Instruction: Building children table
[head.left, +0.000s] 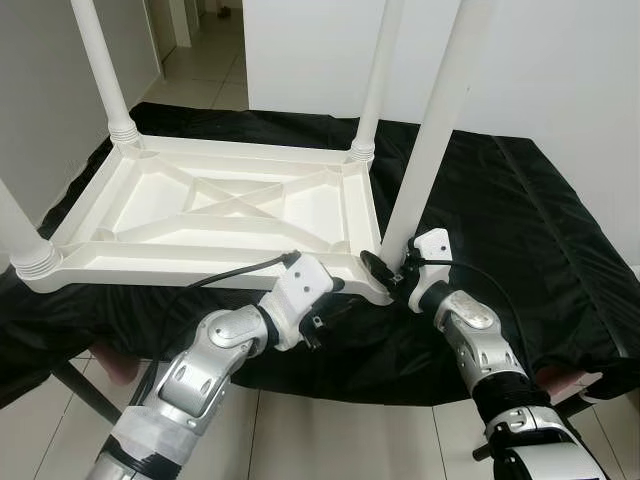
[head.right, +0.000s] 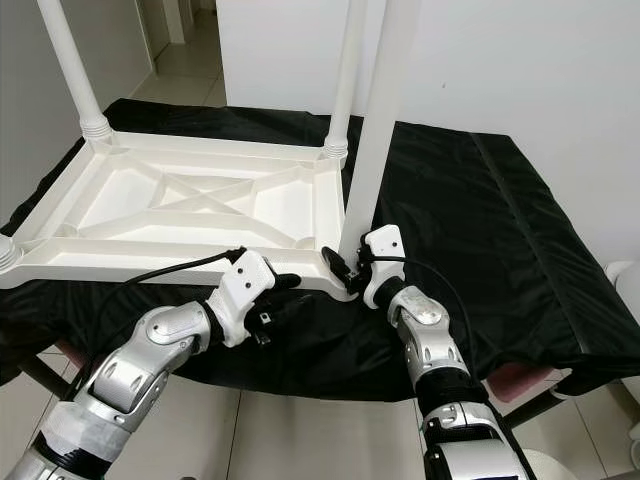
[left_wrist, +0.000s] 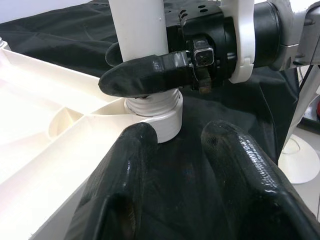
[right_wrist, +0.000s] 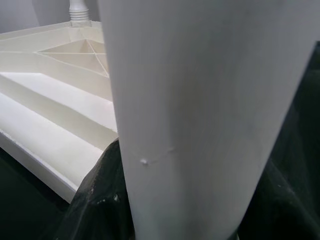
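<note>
A black cloth (head.left: 520, 230), glossy and creased, covers a work surface; on it lies a white plastic tabletop (head.left: 210, 205) upside down, its underside ribbed with crossed braces; three smooth round legs stand up from its other corners. The fourth leg (head.left: 430, 140), a tapering white tube, stands in the near corner socket (left_wrist: 157, 112), whose threaded collar shows ridges. The right gripper (head.left: 385, 270) is clamped around this leg just above the collar; judging by that, the step is screwing in the last leg, and the next move calls for turning it while keeping it upright. The left gripper (head.left: 325, 310) sits just beside the tabletop's near edge, fingers (left_wrist: 150, 150) apart, holding nothing.
</note>
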